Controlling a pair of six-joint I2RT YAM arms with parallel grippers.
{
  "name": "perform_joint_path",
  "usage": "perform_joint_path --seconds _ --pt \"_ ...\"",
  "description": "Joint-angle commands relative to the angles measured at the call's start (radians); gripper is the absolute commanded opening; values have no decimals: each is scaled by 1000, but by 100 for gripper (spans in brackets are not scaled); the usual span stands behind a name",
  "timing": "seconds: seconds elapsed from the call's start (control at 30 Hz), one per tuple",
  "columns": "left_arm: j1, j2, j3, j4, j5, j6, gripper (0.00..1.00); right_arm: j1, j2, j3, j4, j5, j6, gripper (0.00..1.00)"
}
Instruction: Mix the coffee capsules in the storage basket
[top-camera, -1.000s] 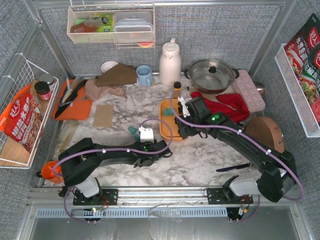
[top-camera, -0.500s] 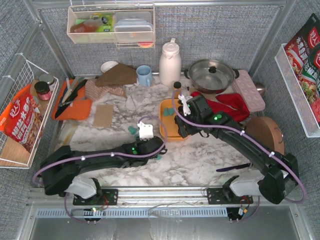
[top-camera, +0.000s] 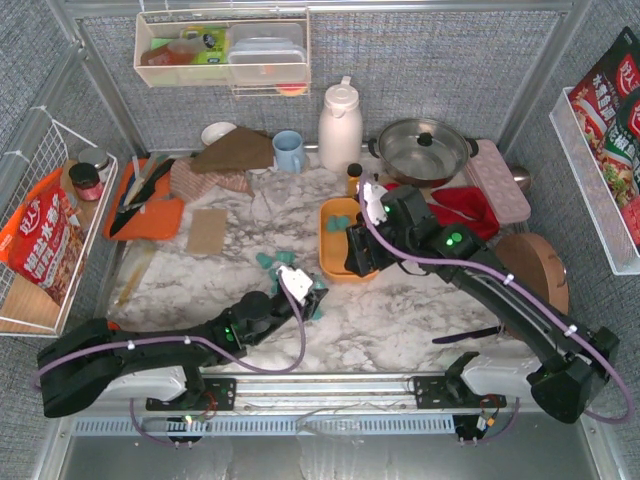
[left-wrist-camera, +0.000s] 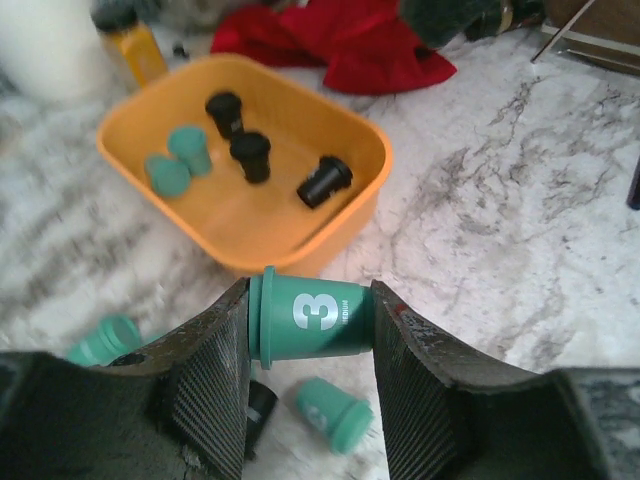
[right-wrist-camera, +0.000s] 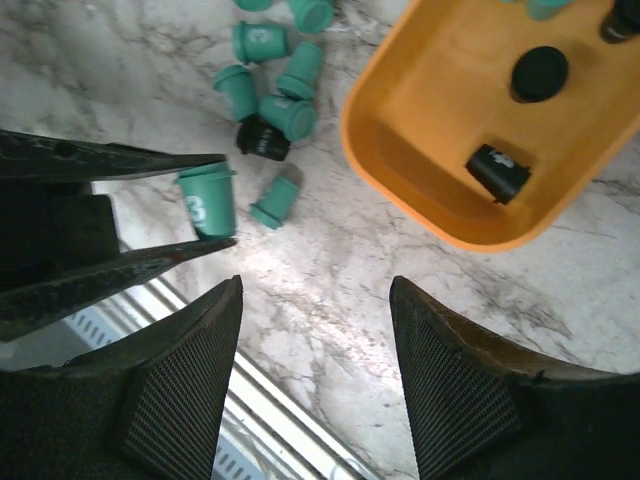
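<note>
The shallow orange plastic basket (left-wrist-camera: 300, 255) sits on the white marble table (left-wrist-camera: 500, 240) with five small cup-shaped capsules (left-wrist-camera: 250, 155) inside. Loose capsules (right-wrist-camera: 275, 95) lie left of it. One teal capsule (left-wrist-camera: 310, 318) is just before its near wall, between the left gripper's (left-wrist-camera: 310, 295) fingers.

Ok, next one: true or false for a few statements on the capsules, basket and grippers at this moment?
1. The left gripper is shut on a teal capsule marked 3. True.
2. The storage basket holds black capsules and teal capsules. True.
3. The right gripper holds a black capsule. False: it is open and empty.
4. Every capsule is in the basket. False: several loose capsules lie on the marble table.
</note>
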Motion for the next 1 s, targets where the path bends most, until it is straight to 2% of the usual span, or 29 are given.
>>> perform_joint_path --seconds 0.0,0.33,0.73,0.87,0.97 --pt "3 25 -43 355 104 346 43 30 -15 19 19 -71 53 65" --pt "19 125 -22 506 222 410 42 91 11 -14 148 -152 126 65" --pt "25 105 -38 559 254 390 41 111 57 -26 206 -163 141 61" --pt "26 95 -40 558 241 388 41 118 64 -31 219 -166 151 58" --pt "24 89 -39 548 236 390 42 120 67 -33 227 -168 156 49"
